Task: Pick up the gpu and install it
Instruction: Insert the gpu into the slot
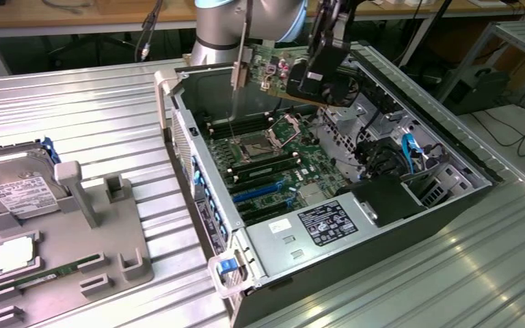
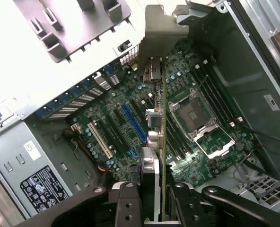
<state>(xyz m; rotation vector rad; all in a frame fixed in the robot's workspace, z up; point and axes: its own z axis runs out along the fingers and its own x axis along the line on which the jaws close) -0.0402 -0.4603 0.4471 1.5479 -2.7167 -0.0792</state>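
One card, the gpu (image 1: 272, 74), hangs in the air over the open computer case (image 1: 481, 174), clamped in the gripper (image 1: 322, 72). The gripper's jaws are closed on the end of the card that carries the black fan. The green board reaches out from there toward the exterior view's left and ends in its silvery bracket (image 1: 240, 74). The card is on edge, above the back rim of the case and clear of the motherboard (image 1: 276, 167) below; it is not seated in any slot.

In the wrist view the gripper (image 2: 154, 196) pinches the gpu (image 2: 161, 142) from both sides. The card shows edge-on as a thin line running away from the gripper to the bracket (image 2: 163, 28). Beneath it lie the motherboard's expansion slots, among them a blue slot (image 2: 133, 124), and the open processor socket (image 2: 192, 113) is off to one side.

At the exterior view's left, a grey holder (image 1: 107, 232) stands on the ribbed metal table (image 1: 89, 109). It carries a hard drive (image 1: 21, 193) and a green memory stick (image 1: 57, 268), well apart from the gripper.
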